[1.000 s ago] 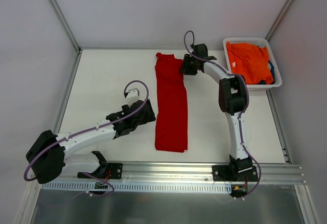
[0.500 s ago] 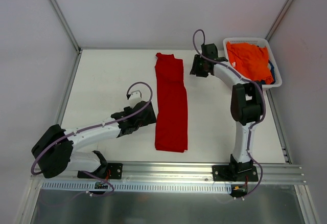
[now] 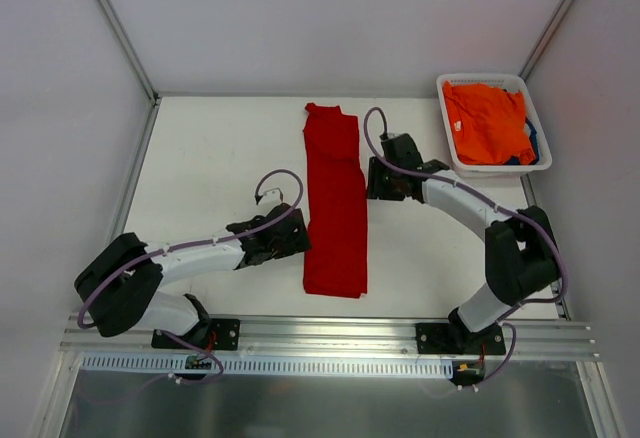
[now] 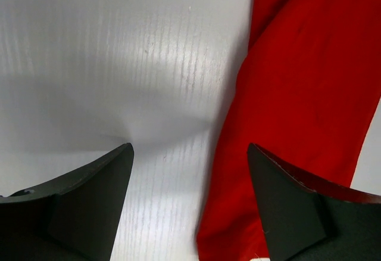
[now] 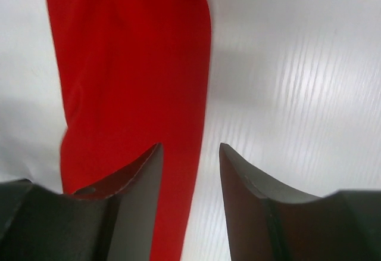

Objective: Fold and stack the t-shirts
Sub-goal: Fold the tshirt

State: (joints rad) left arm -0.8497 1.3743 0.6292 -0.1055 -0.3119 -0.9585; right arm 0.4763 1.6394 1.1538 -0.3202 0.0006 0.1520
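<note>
A bright red t-shirt [image 3: 335, 198] lies flat on the white table, folded into a long narrow strip. My left gripper [image 3: 300, 241] is open low at the strip's near left edge. In the left wrist view [image 4: 189, 149] its jaws straddle the edge of the red cloth [image 4: 309, 64]. My right gripper [image 3: 372, 180] is open at the strip's right edge, about midway along. In the right wrist view [image 5: 190, 148] its jaws straddle that edge of the red cloth [image 5: 131, 52]. Neither holds cloth. An orange t-shirt [image 3: 485, 123] lies in the basket with a dark blue one [image 3: 531, 146] showing beneath.
The white plastic basket [image 3: 448, 148] stands at the table's back right corner. Grey walls and metal frame rails border the table. The aluminium mounting rail [image 3: 330, 333] runs along the near edge.
My right gripper has moved from the shirt's far end toward me along its right edge. My left gripper has slid nearer and closer to the shirt's lower left edge. The shirt has not moved.
</note>
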